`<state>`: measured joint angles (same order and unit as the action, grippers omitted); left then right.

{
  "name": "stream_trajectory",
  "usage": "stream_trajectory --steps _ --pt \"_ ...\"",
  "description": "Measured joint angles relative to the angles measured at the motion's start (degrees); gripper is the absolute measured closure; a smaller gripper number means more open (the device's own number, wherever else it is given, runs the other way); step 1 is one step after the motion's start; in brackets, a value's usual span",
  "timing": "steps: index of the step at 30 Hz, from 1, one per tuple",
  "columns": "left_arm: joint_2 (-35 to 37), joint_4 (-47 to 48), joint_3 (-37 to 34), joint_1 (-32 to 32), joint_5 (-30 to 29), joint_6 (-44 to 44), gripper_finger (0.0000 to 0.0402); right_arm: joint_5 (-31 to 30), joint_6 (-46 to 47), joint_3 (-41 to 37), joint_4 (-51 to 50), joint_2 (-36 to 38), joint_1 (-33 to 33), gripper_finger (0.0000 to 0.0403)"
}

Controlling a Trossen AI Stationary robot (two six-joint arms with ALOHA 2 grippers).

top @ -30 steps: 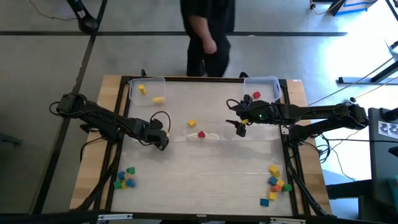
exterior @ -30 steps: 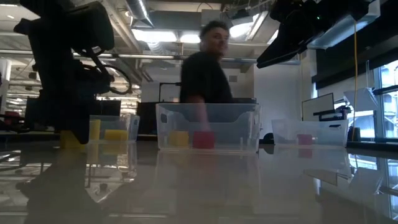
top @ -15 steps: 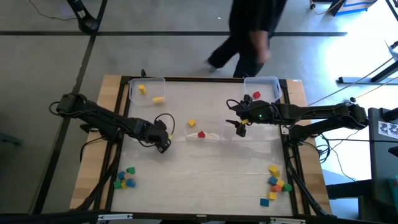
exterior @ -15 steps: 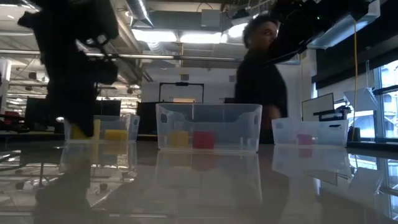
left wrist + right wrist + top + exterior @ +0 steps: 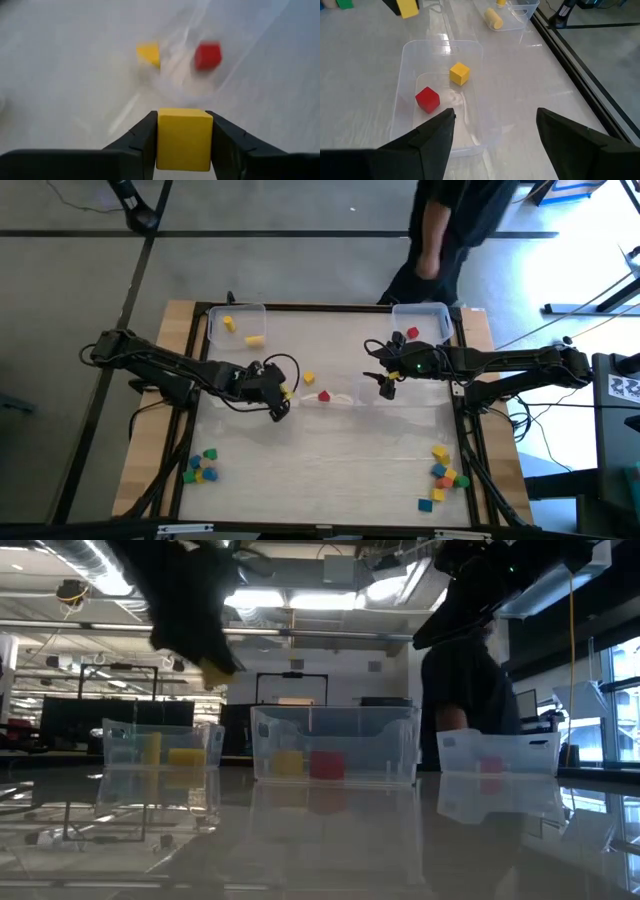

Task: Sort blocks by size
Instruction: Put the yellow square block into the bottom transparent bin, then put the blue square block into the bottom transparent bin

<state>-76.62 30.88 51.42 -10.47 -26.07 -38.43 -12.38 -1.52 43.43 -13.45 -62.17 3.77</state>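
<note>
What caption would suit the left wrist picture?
Left gripper shut on a yellow block, facing the clear bin holding one yellow and one red block.

The left gripper (image 5: pixel 283 395) is clamped and raised mid-table, apparently, while the right gripper (image 5: pixel 388 385) hangs wide apart.

bright ceiling lights (image 5: pixel 300 598) glare on the glossy tabletop (image 5: pixel 320 830); low view backlit, arms silhouetted; left wrist view blurred beyond the sharp yellow block (image 5: pixel 184 139).
</note>
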Motion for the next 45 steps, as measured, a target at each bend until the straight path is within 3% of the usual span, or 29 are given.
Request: stream_trajectory --steps 4,16,23,30,40,45 --pt "-0.4 -8.5 0.0 0.9 -2.7 5.6 0.0268 0.0 0.0 0.0 0.1 0.0 0.0 0.0123" --pt "-9.4 -29.3 0.0 5.7 -2.8 19.4 0.0268 0.0 0.2 0.0 0.0 0.0 0.0 0.0123" --pt "-14.9 -31.0 0.0 7.9 -2.6 17.9 0.0268 0.0 0.2 0.0 0.0 0.0 0.0 0.0123" --pt "-15.8 -31.7 0.0 9.1 -2.4 15.5 0.0264 0.0 0.1 0.0 0.0 0.0 0.0 0.0123" --pt "-15.5 -31.8 0.0 9.1 0.0 18.9 0.0174 0.0 0.1 0.0 0.0 0.0 0.0 0.0123" --pt "-10.9 -29.0 0.0 8.4 0.4 21.9 0.0156 0.0 0.1 0.0 -0.1 0.0 0.0 0.0123"
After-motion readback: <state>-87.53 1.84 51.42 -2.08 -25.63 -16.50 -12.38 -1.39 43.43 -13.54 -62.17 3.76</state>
